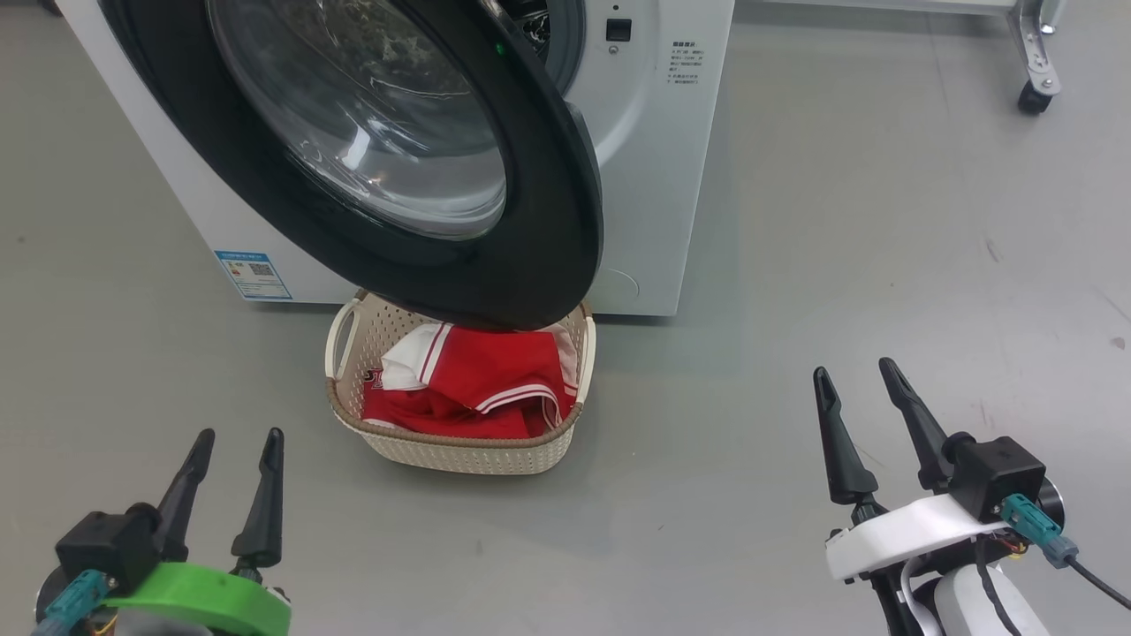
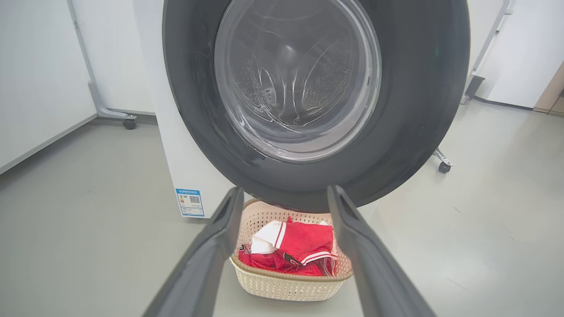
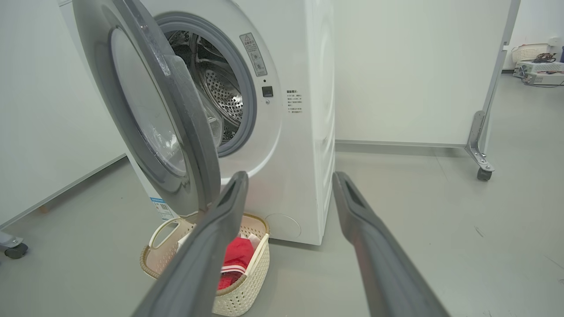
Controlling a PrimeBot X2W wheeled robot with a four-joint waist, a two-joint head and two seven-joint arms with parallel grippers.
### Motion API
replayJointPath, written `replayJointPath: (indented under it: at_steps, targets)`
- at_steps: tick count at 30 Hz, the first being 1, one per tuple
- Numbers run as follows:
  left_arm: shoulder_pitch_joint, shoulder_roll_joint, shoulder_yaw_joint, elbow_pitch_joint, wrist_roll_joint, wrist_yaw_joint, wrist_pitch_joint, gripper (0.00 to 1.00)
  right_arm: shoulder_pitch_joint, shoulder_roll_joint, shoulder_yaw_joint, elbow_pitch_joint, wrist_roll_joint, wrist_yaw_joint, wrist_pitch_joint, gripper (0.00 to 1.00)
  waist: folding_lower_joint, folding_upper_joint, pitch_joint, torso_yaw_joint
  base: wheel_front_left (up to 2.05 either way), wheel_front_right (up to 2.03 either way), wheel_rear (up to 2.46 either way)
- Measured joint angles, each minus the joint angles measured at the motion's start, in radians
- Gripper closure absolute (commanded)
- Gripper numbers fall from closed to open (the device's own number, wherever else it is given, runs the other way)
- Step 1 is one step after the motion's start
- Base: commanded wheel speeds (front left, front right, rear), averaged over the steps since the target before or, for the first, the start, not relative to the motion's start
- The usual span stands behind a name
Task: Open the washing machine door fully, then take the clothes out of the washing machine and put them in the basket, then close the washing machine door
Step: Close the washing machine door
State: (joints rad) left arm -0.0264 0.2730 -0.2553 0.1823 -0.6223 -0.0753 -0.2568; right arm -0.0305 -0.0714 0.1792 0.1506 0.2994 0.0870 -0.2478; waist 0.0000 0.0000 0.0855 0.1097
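Note:
The washing machine (image 1: 654, 159) (image 3: 304, 132) stands on the grey floor with its door (image 1: 398, 159) (image 2: 308, 97) (image 3: 150, 123) partly open, swung out over the basket. The cream basket (image 1: 459, 450) (image 2: 286, 284) (image 3: 246, 281) sits on the floor below the door with the red and white clothes (image 1: 477, 384) (image 2: 299, 248) (image 3: 235, 257) in it. In the right wrist view the steel drum (image 3: 220, 94) shows behind the door. My left gripper (image 1: 234, 446) (image 2: 284, 196) is open, low left, well short of the basket. My right gripper (image 1: 857, 375) (image 3: 288, 180) is open at the lower right, apart from everything.
A white panel on a metal wheeled foot (image 1: 1034, 79) (image 3: 480, 154) stands behind and right of the machine. Another wheeled foot (image 2: 119, 116) stands to the left in the left wrist view. A basket and boxes (image 3: 537, 61) sit far right. Open grey floor spreads to the right.

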Motion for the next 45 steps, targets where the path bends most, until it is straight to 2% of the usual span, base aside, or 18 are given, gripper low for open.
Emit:
replayJointPath:
  at_steps: [15,38,39,40,41,45]
  targets:
    - [0.007,-0.049,0.072,-0.045,0.092,-0.002,0.000,0.00,0.000,0.002,0.001,0.001,0.000,0.000,0.000,0.00,0.0000,0.0000,-0.006,0.003,0.00,0.00,0.00]
    - [0.029,-0.104,0.116,-0.060,0.168,-0.028,0.000,0.00,0.000,0.007,-0.002,-0.008,-0.010,0.004,0.000,0.00,0.0000,0.0000,0.000,0.005,0.00,0.00,0.00]
    - [0.029,-0.105,0.117,-0.061,0.169,-0.028,0.000,0.00,0.000,0.007,-0.001,-0.010,-0.012,0.004,0.000,0.36,0.0000,0.0000,0.002,0.006,0.00,0.00,0.00]
    - [0.029,-0.105,0.119,-0.062,0.172,-0.028,0.000,0.00,0.000,0.005,0.001,-0.013,-0.016,0.005,0.000,0.95,0.0000,0.0000,0.003,0.007,0.00,0.00,0.00]
    - [0.030,-0.106,0.119,-0.063,0.175,-0.032,0.000,0.00,0.000,0.003,0.004,-0.018,-0.023,0.005,0.000,1.00,0.0000,0.0000,0.006,0.008,0.00,0.00,0.00]
    - [0.030,-0.114,0.123,-0.074,0.178,-0.036,0.000,0.00,-0.009,-0.013,0.027,-0.032,-0.052,0.009,-0.001,1.00,0.0000,0.0000,0.022,0.013,0.00,0.00,0.00]
